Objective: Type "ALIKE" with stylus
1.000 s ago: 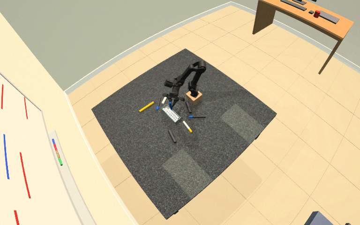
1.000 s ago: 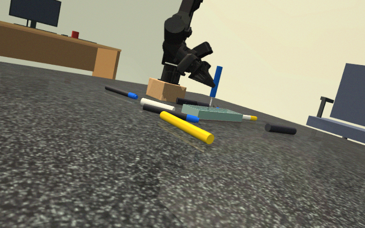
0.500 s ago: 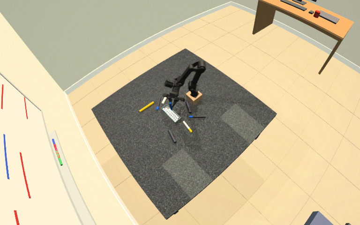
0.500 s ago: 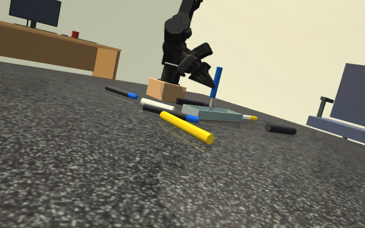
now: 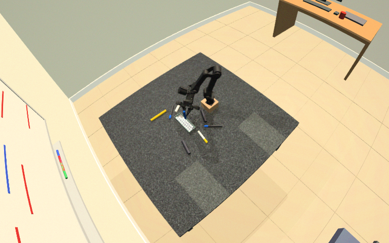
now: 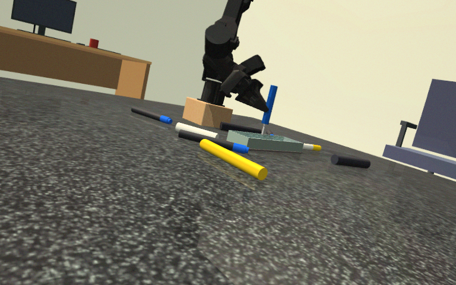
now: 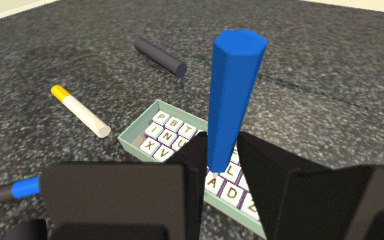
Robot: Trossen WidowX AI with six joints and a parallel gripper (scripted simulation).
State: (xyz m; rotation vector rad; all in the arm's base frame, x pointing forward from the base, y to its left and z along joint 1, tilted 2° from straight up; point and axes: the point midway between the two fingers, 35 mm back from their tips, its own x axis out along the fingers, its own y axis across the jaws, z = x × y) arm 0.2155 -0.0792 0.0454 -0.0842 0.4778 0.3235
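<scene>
My gripper (image 5: 187, 113) (image 6: 268, 109) (image 7: 221, 138) is shut on the blue stylus (image 5: 184, 114) (image 6: 271, 100) (image 7: 235, 90), which stands nearly upright with a slight tilt. The keyboard (image 5: 186, 123) (image 6: 275, 144) (image 7: 140, 123) is a pale green tray with white letter keys, below the fingers. The stylus's thin tip is over the A key (image 7: 212, 183) and looks to be at its upper part. Whether the key is pressed down cannot be told. The L key (image 7: 230, 171) and D key (image 7: 231, 192) show beside it. The fingers and stylus hide several middle keys.
A yellow stick (image 5: 158, 115) (image 6: 231, 158), a white stick (image 5: 177, 108) (image 6: 196, 130) and black-and-blue pens (image 5: 215, 126) (image 6: 208, 139) lie around the keyboard. A white-and-yellow pen (image 5: 201, 135) (image 7: 85, 114) and dark sticks (image 5: 186, 147) (image 6: 350, 161) (image 7: 160, 56) lie nearby.
</scene>
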